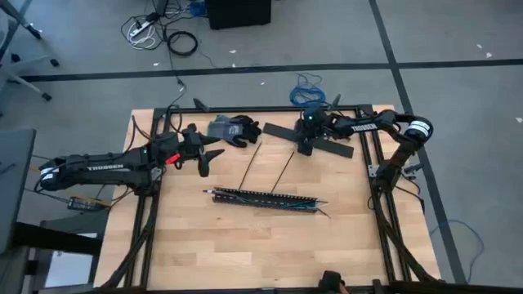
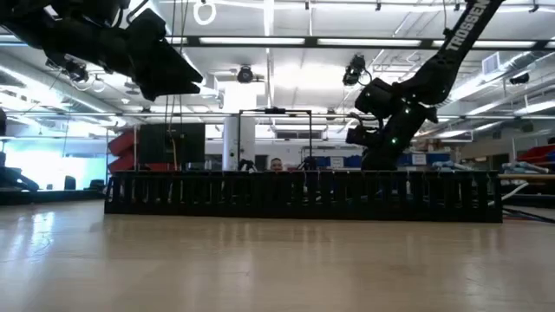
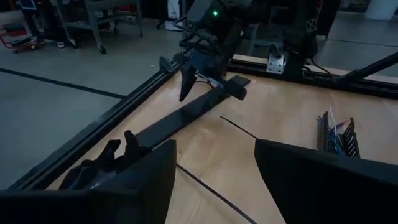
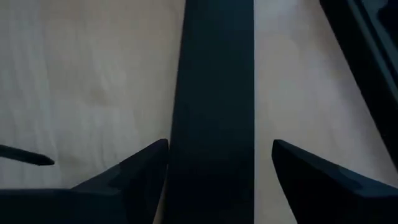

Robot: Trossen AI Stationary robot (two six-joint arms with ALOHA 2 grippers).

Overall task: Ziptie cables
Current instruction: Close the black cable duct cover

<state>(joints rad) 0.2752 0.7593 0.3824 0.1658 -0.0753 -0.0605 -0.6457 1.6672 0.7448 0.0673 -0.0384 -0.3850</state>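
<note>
Your right gripper has its fingers spread wide astride a flat black strip at the table's far edge. Your left gripper, also wide and empty, hovers near a dark glove. The cables lie in the slotted black holder mid-table, well apart. Closing now risks grabbing the strip instead of a thin ziptie.
</note>
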